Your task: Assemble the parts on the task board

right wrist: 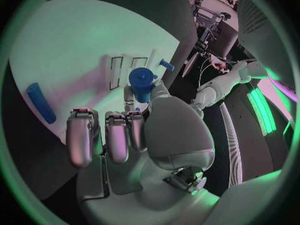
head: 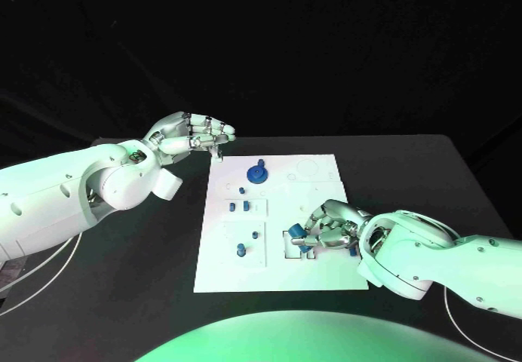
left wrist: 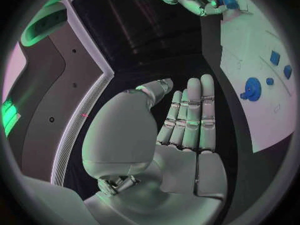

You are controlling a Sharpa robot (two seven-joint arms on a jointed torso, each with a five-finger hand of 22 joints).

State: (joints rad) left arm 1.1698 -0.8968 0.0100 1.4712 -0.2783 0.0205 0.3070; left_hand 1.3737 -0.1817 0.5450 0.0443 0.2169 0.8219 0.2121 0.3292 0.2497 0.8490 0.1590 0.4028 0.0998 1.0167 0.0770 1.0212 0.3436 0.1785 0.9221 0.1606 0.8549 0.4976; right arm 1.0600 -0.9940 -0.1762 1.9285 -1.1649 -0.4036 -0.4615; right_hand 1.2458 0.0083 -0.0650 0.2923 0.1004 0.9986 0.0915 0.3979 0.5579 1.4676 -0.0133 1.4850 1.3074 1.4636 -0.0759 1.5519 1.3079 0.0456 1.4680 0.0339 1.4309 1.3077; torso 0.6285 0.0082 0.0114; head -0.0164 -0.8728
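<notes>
Right hand (head: 330,226) low over white board (head: 315,275), fingers pinching a blue part (right wrist: 142,83). Left hand (head: 194,134) off the board's far corner, fingers nearly straight, holding nothing.

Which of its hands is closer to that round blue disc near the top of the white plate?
Left. The left hand hovers just beyond the task board's far left corner, near the disc; the right hand works further down the board.

White task board (head: 277,271) on a black desk (head: 413,162). Blue parts throughout: a round disc (head: 256,175) (the deepest blue), small blocks (head: 231,205), a cylinder (right wrist: 141,83), a bar (right wrist: 40,102). Silver left hand (head: 194,134), silver right hand (head: 330,226), plain white arms (head: 66,192).
</notes>
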